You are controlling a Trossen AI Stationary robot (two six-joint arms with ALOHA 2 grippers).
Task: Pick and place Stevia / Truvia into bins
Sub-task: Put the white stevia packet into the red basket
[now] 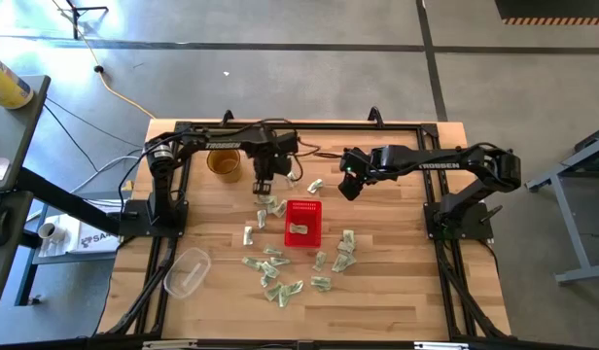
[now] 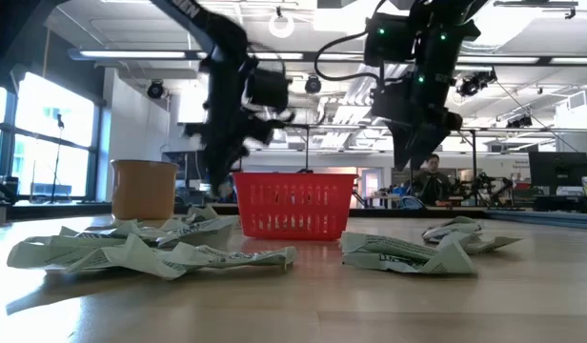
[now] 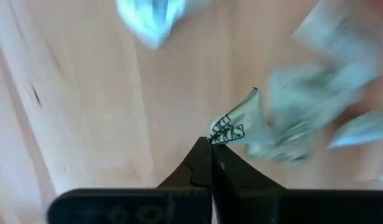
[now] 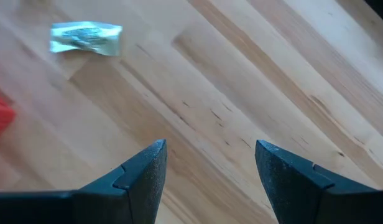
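Observation:
Many pale green and white Stevia sachets [image 1: 270, 262] lie scattered on the wooden table around a small red basket [image 1: 314, 209], which holds one sachet [image 1: 299, 228]. My left gripper [image 1: 262, 187] hangs just left of the basket's far end, pointing down, shut on one sachet [image 3: 241, 127]. My right gripper [image 1: 350, 188] hovers open over bare wood to the right of the basket's far end, with nothing between its fingers [image 4: 142, 180]. A lone sachet [image 4: 86, 37] lies beyond it. My left gripper pinches one end of the sachet [image 3: 221, 135] between its two fingertips, coming from above and pointing down. The rest of the sachet sticks out past the tips, crumpled, above the blurred sachets on the table.
A round amber cup [image 1: 225, 160] stands at the far left, behind my left gripper. A clear plastic tub [image 1: 187, 270] lies at the near left. The black frame rails [image 1: 280, 126] run along the table's edges. Bare wood shows to the right of the basket.

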